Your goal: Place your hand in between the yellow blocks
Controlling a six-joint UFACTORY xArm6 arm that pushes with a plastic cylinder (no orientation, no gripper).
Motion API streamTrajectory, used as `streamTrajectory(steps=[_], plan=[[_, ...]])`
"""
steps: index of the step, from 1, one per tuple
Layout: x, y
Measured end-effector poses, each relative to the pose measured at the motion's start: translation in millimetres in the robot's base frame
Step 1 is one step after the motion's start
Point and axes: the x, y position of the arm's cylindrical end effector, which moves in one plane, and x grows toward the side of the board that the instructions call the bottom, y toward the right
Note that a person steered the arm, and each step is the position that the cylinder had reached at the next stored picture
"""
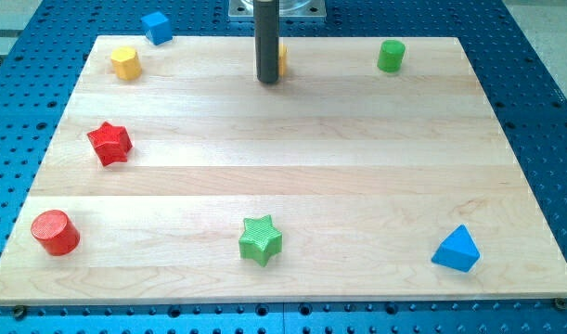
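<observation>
- No pincer on this arm, so no released or clenched state to report; it ends in a dark rod, and the tip [268, 81] rests near the view's top edge of the table [292, 176], about mid-width
- Just behind the rod on its right, a sliver of a second yellow block [282, 59] shows; mostly hidden, shape cannot be told, and contact with the rod cannot be told either
- Yellow hexagonal block [125, 62] sits well to the view's left, near the top-left corner
- Judgement: the tip is on the line between the two yellows but crowds the right-hand one; a shift toward the view's left would centre it, so the task looks close but not settled
- Farther out: blue cube [157, 26] at the top-left edge, green cylinder [391, 56] top right, red star [109, 143] left, red cylinder [56, 232] bottom left, green star [260, 239] bottom centre, blue pyramid-like block [457, 249] bottom right; all apart from the tip
</observation>
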Motion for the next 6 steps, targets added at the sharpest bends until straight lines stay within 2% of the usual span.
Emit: streamTrajectory(steps=[1,2,3,4,5,6], plan=[[-8.3,-36.0],[-45.5,-71.6],[-45.5,-168.2],[-54.2,-210.0],[-76.0,-221.0],[-71.7,-212.2]])
